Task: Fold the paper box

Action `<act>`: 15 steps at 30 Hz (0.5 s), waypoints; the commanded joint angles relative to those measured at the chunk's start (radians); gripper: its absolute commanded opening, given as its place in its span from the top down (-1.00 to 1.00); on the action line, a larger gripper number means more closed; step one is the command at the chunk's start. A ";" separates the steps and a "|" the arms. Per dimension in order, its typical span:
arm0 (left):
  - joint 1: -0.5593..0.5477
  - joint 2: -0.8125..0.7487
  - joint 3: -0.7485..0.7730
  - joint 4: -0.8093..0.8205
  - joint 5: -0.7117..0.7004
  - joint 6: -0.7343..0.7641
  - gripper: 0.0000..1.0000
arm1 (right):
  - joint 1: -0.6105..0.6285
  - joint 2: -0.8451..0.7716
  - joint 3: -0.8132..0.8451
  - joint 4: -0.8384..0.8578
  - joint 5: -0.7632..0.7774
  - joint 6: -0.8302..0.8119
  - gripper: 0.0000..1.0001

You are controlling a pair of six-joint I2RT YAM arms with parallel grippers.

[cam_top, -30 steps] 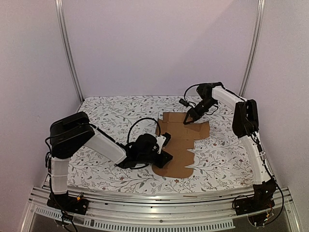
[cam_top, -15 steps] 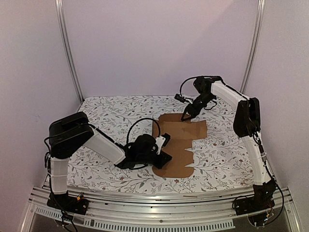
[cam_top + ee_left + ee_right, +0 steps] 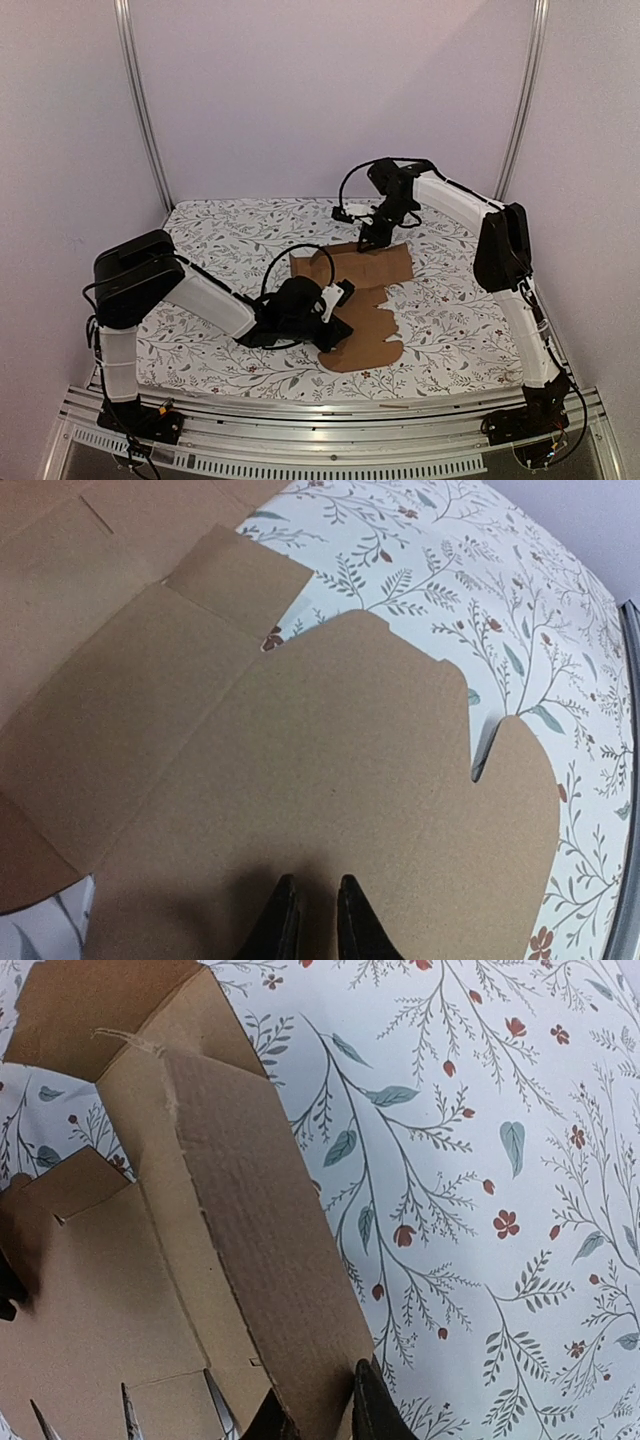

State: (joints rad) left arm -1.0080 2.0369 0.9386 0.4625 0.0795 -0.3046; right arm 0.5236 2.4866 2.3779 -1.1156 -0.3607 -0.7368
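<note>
The paper box (image 3: 372,325) is a flat, creased brown cardboard sheet lying on the floral cloth at mid-table. My left gripper (image 3: 340,328) lies low over its near panel (image 3: 330,730). Its jaws (image 3: 315,890) are almost together, nothing is between them, and the tips rest on the board. My right gripper (image 3: 372,238) reaches in from the far right and is shut on the edge of the far panel (image 3: 250,1220). That edge sits between its fingertips (image 3: 320,1395) and is raised off the cloth. Rounded tab flaps show at the sheet's right side.
A floral tablecloth (image 3: 220,240) covers the table. Two metal uprights (image 3: 140,100) (image 3: 525,100) stand at the back corners against a pale wall. A metal rail (image 3: 330,412) runs along the near edge, between the arm bases.
My right gripper has swung left along the far side, closed on the far panel and pulled that end of the sheet leftward. The left gripper has stayed on the near panel.
</note>
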 commanded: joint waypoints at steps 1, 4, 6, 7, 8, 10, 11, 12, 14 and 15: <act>-0.012 0.006 -0.036 -0.111 0.008 0.018 0.69 | 0.036 -0.057 -0.031 0.072 0.107 -0.044 0.69; -0.013 0.010 -0.038 -0.105 0.013 0.019 0.70 | 0.043 -0.060 -0.032 0.080 0.099 -0.067 0.70; -0.014 0.012 -0.039 -0.105 0.020 0.023 0.70 | 0.050 -0.060 -0.032 0.094 0.110 -0.078 0.69; -0.015 0.011 -0.040 -0.105 0.021 0.024 0.70 | 0.054 -0.059 -0.032 0.103 0.116 -0.084 0.70; -0.014 0.010 -0.041 -0.106 0.020 0.026 0.70 | 0.060 -0.056 -0.032 0.111 0.126 -0.090 0.70; -0.014 0.008 -0.043 -0.108 0.020 0.030 0.70 | 0.074 -0.046 -0.034 0.124 0.156 -0.110 0.76; -0.014 0.005 -0.044 -0.109 0.019 0.030 0.70 | 0.080 -0.043 -0.034 0.131 0.177 -0.121 0.85; -0.014 0.004 -0.046 -0.110 0.017 0.030 0.70 | 0.085 -0.037 -0.034 0.136 0.192 -0.126 0.94; -0.014 -0.006 -0.054 -0.106 0.013 0.030 0.70 | 0.085 -0.034 -0.036 0.143 0.216 -0.120 1.00; -0.014 -0.012 -0.058 -0.102 0.009 0.030 0.70 | 0.086 -0.039 -0.043 0.144 0.232 -0.117 1.00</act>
State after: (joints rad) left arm -1.0092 2.0327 0.9291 0.4683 0.0937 -0.2852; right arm 0.5892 2.4687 2.3581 -0.9977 -0.2005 -0.8383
